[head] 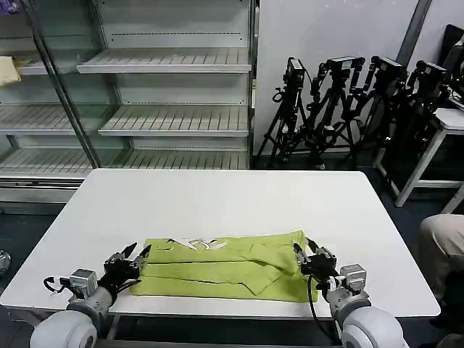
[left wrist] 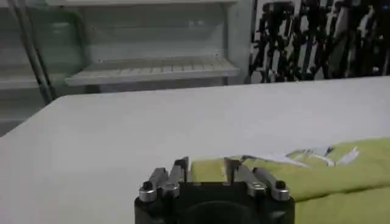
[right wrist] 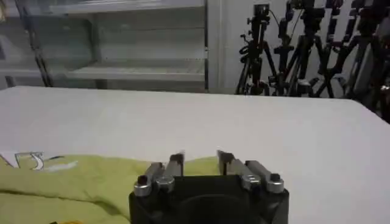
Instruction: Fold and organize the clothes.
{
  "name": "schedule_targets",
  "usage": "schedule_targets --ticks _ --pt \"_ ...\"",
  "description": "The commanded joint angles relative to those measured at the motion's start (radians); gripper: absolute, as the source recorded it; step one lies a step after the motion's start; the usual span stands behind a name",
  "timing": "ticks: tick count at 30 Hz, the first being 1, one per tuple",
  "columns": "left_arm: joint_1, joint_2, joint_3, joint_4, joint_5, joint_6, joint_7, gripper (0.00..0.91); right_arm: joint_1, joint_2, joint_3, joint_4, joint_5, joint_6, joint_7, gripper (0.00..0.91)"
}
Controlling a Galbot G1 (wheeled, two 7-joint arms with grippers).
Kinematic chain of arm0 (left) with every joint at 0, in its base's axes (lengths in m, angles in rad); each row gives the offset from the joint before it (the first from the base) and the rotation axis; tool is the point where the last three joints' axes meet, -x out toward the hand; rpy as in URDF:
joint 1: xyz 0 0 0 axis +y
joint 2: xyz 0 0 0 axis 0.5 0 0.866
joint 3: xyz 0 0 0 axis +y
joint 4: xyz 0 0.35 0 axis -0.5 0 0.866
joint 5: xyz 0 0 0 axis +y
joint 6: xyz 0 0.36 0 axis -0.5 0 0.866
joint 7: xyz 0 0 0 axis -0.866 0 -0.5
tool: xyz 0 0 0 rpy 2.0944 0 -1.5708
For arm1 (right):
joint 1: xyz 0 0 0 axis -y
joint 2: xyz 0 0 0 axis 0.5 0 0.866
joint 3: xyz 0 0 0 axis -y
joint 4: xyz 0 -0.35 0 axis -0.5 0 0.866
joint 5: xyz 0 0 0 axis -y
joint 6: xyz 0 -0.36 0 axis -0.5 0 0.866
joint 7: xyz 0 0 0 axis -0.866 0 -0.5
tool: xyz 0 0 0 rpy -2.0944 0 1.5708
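Head view. T-shirt (head: 225, 266): lime yellow-green, laid as a partly folded band on the white table (head: 217, 203), its long axis running straight across from one gripper to the other. Left gripper (head: 135, 254): set at the band's left end, fingers parted, the cloth lying just inboard of the tips. Right gripper (head: 301, 251): set at the band's right end, fingers parted by a moderate gap, the cloth lying inboard of it. Each arm is judged equally near its own end; a grasp of the left end alone is judged the likely coming move.

Left wrist view. Left gripper (left wrist: 207, 167): jaws parted, nothing held between them. T-shirt (left wrist: 317, 173): its edge is seen directly ahead of the tips and extending away to one side only; bare table (left wrist: 152, 122) lies beyond and to the other side.

Right wrist view. Right gripper (right wrist: 200, 160): jaws parted, nothing held. T-shirt (right wrist: 79, 182): seen just ahead of the tips and stretching off to one side, with bare table (right wrist: 274, 128) ahead and on the opposite side.
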Motion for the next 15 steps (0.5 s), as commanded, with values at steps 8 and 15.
schedule_targets --ticks 8,15 --pt "0.049 -0.068 0.062 -0.013 -0.136 -0.001 -0.263 0.907 -0.024 0.023 0.009 0.022 -0.05 0.002 -0.011 0.907" --pt "0.007 -0.104 0.088 0.037 -0.155 -0.005 -0.301 0.171 -0.034 0.029 0.013 0.029 -0.055 -0.001 -0.013 0.907"
